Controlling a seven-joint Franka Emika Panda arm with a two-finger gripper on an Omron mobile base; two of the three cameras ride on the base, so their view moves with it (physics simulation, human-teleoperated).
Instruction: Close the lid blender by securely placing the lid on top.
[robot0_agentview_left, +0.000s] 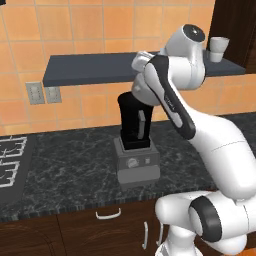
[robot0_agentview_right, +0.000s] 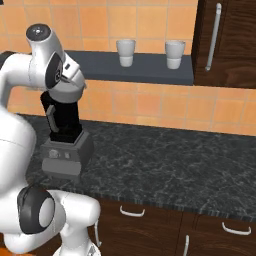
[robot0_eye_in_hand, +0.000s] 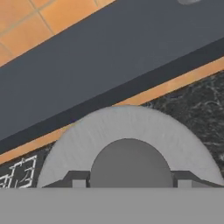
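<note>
The blender (robot0_agentview_left: 134, 125) stands on the dark counter: a tall black jar with a grey handle strip on a boxy grey base with a round dial. It also shows at the left of the right base view as the blender (robot0_agentview_right: 62, 122). My hand hangs directly over the jar's rim and hides its top in both base views. In the hand view the round grey lid (robot0_eye_in_hand: 127, 124) lies right below the camera. My gripper (robot0_eye_in_hand: 131, 183) has a fingertip on each side of the lid's raised cap, apparently shut on it. Whether the lid rests on the rim is hidden.
A dark wall shelf (robot0_agentview_left: 85, 70) runs just above and behind the blender. It carries two white cups (robot0_agentview_right: 126, 52) (robot0_agentview_right: 174, 54). A stove top (robot0_agentview_left: 10, 162) lies at the counter's left end. A dark tall cabinet (robot0_agentview_right: 225, 40) stands at the right, with open counter (robot0_agentview_right: 165, 160) before it.
</note>
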